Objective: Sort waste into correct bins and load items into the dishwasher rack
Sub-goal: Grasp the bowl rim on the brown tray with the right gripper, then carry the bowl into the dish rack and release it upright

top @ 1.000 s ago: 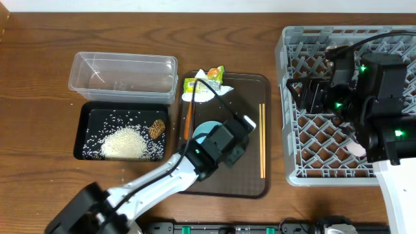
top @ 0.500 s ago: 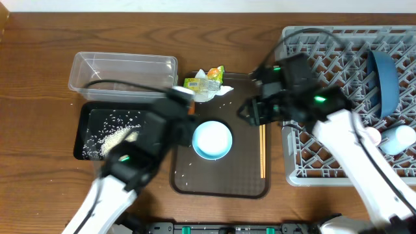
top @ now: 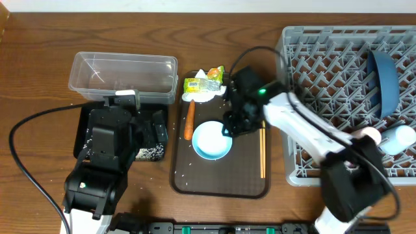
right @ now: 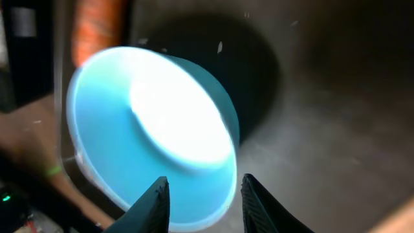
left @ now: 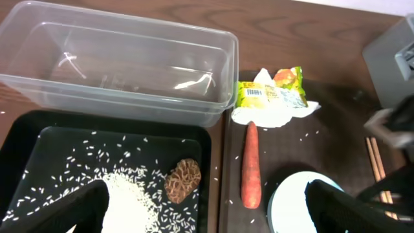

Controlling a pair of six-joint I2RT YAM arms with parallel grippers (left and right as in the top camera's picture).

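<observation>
Brown tray (top: 247, 175): carrot (top: 189, 120) beside bowl (top: 212, 140), right gripper (right: 202, 194) narrowly straddling rim, left gripper (left: 207, 210) wide.

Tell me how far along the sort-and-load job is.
Done: rice and brown lump lie in the black tray; dark blue dish and light blue cup sit in the rack. In hand: right gripper straddles the white bowl rim, jaws open. Remaining: carrot, wrapper, tissue, chopsticks on or at the brown tray.
</observation>
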